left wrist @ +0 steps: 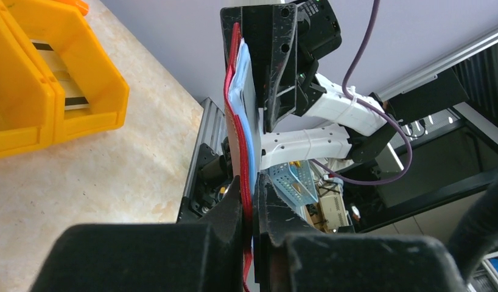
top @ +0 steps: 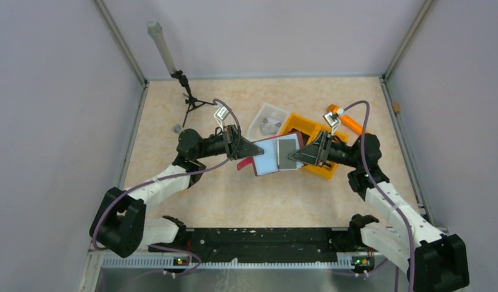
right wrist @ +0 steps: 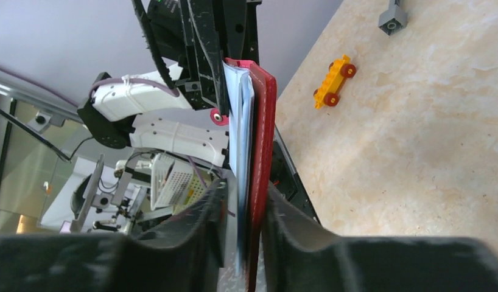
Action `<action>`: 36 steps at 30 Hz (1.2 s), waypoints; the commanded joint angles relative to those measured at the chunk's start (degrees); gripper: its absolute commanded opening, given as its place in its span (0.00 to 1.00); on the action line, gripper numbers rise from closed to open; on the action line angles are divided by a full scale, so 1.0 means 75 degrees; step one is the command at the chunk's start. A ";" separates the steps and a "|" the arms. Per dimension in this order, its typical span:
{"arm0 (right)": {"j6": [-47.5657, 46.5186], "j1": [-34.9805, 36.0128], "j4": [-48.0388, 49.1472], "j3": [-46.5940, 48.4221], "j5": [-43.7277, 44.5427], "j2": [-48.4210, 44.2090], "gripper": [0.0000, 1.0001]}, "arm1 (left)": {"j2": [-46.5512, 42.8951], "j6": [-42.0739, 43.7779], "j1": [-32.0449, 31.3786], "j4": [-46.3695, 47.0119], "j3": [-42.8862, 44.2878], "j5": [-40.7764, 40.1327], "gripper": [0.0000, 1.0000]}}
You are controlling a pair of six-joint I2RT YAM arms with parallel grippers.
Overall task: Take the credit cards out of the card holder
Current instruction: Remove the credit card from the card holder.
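The dark red card holder (top: pixel 266 159) hangs open above the table between my two grippers, its pale inner faces up. A grey credit card (top: pixel 287 152) lies on its right half. My left gripper (top: pixel 256 150) is shut on the holder's left edge, and in the left wrist view its fingers (left wrist: pixel 231 204) pinch the red cover (left wrist: pixel 237 121). My right gripper (top: pixel 295 157) straddles the right edge. There its fingers (right wrist: pixel 277 213) close on the red cover (right wrist: pixel 260 134), with the grey card on the inner side. The red strap tab (top: pixel 243 164) hangs down at the left.
An orange two-compartment tray (top: pixel 313 137) stands just behind the holder, and a pale striped card (left wrist: pixel 61 88) lies inside it. A white square tray (top: pixel 270 120) is at the back. A black tripod (top: pixel 189 100), a small grey block (top: pixel 176 128) and a yellow toy car (right wrist: pixel 333 80) are on the left.
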 commanded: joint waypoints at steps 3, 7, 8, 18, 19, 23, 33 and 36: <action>0.0037 0.0176 0.0520 0.0040 -0.0120 0.0169 0.09 | 0.0370 -0.0767 0.0043 0.1595 0.0260 0.0256 0.00; -0.0156 0.0181 -0.0032 0.0212 0.0027 -0.0024 0.00 | 0.0080 0.0266 0.0183 0.0015 0.0296 0.0176 0.32; -0.0289 0.0172 -0.0306 0.0281 0.0110 -0.0091 0.00 | -0.0080 0.0664 0.0299 -0.0693 0.0322 0.0082 0.44; -0.0833 0.0173 -0.1474 0.0491 0.0945 -0.0147 0.00 | -0.1793 0.3511 0.0708 -0.6247 0.1210 -0.1591 0.68; -0.0720 0.0171 -0.1359 0.0458 0.0980 -0.0112 0.00 | -0.1788 0.3201 0.0657 -0.5735 0.1066 -0.1362 0.60; -0.0131 0.0173 -0.0536 0.0184 0.0842 0.0019 0.00 | -0.1523 0.2159 0.0330 -0.4123 0.0742 -0.0967 0.35; -0.0102 0.0169 -0.0530 0.0179 0.0810 -0.0029 0.00 | -0.0562 0.1422 -0.0587 -0.2698 0.0987 -0.1108 0.33; -0.0017 0.0185 -0.0417 0.0140 0.0776 -0.0021 0.00 | -0.0220 0.1326 -0.0841 -0.2419 0.1109 -0.1134 0.38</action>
